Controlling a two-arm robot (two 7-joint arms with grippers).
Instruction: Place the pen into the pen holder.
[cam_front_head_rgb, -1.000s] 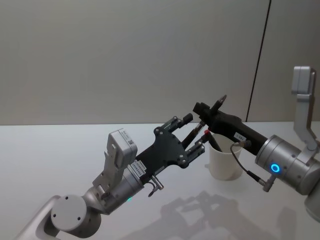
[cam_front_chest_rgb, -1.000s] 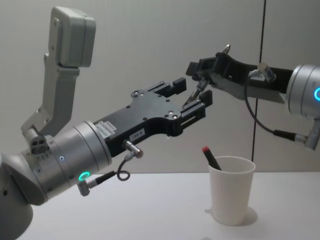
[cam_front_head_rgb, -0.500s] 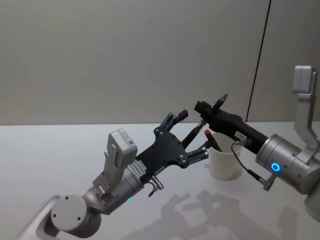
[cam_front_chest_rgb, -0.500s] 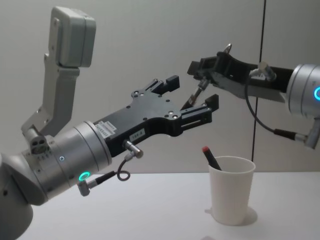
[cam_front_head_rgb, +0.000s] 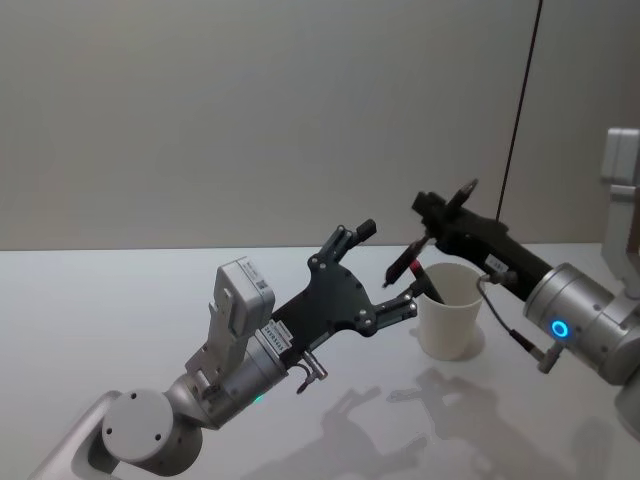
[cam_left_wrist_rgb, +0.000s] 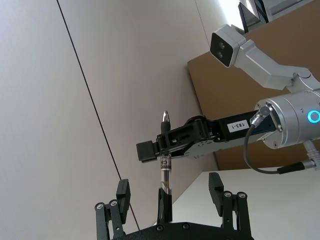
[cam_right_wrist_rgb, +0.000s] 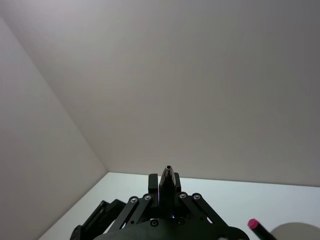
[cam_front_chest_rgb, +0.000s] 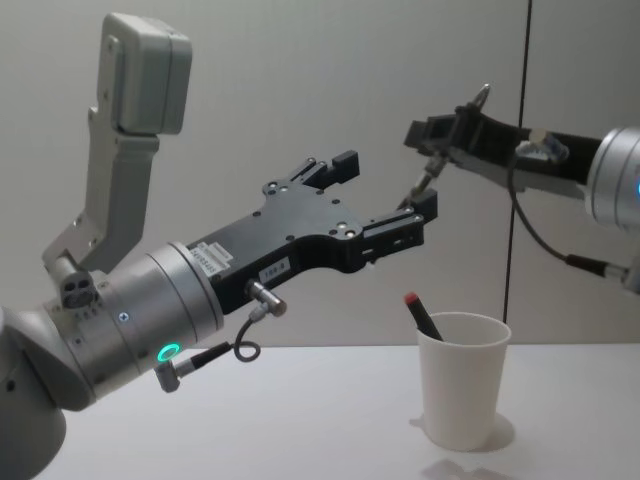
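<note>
Plain grey wall behind, with 1 thin dark vertical seam (cam_front_head_rgb: 520, 110) toward 1 o'clock in the head view; pale white table (cam_front_head_rgb: 120, 310) below.

Pen holder (cam_front_head_rgb: 450, 311): white paper cup, upright on the table, at about 4 o'clock from centre in the head view, 5 o'clock in the chest view. Already contains 1 dark pen with a red cap (cam_front_chest_rgb: 420, 314), leaning against the cup's inner wall, cap end sticking out over the rim.

Right gripper (cam_front_head_rgb: 446, 217): reaching in from the 3 o'clock edge, raised above the cup. Fingers pinched onto the pen (cam_front_head_rgb: 440, 228), gripped near its upper end; metal tip poking out above the fingers, long dark barrel hanging down and tilted toward 7 o'clock. Lower end of the pen out to the left of the cup, apart from it, not inside.

Left gripper (cam_front_head_rgb: 385, 268): reaching in from the 7 o'clock corner, spread wide, holding nothing. In the left wrist view, the pen's barrel between the 2 spread fingers (cam_left_wrist_rgb: 216, 186), touching neither. In the chest view, left gripper at 11 o'clock from the cup, well above the rim.
</note>
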